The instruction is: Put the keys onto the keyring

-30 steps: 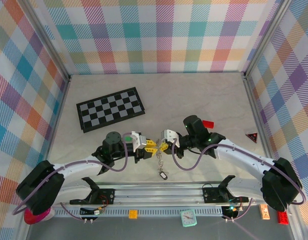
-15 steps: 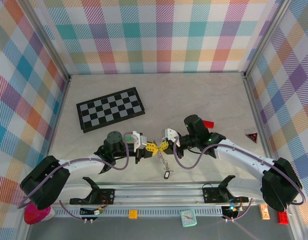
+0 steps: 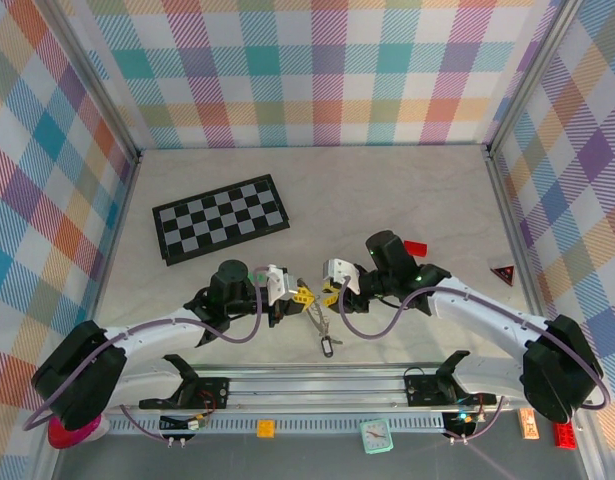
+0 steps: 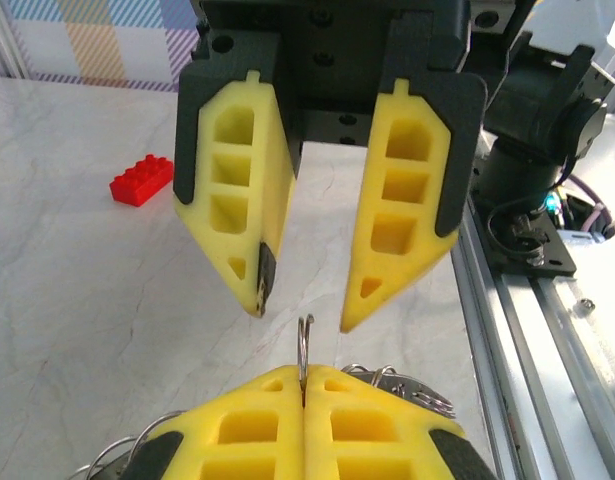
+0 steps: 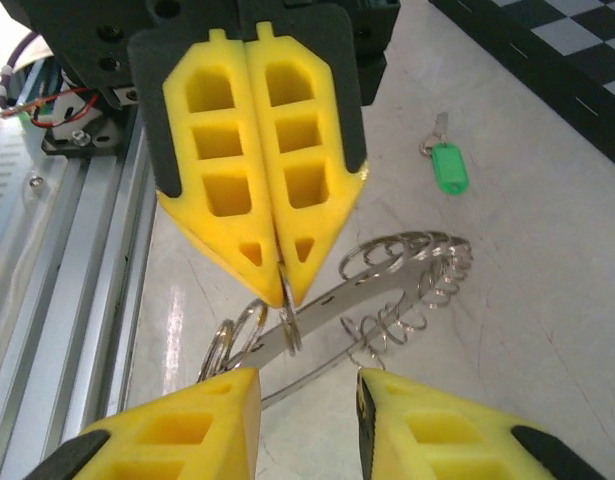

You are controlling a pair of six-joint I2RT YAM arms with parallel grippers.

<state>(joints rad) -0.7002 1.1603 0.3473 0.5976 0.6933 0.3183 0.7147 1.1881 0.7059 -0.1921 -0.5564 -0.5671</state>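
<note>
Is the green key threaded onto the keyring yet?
No, the green key lies alone on the table, apart from the keyring.

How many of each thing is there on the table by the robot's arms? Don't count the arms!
Keys: 2, the green key and the black key
Keyring: 1
Chessboard: 1
Red brick: 1
Triangle piece: 1
Total: 6
</note>
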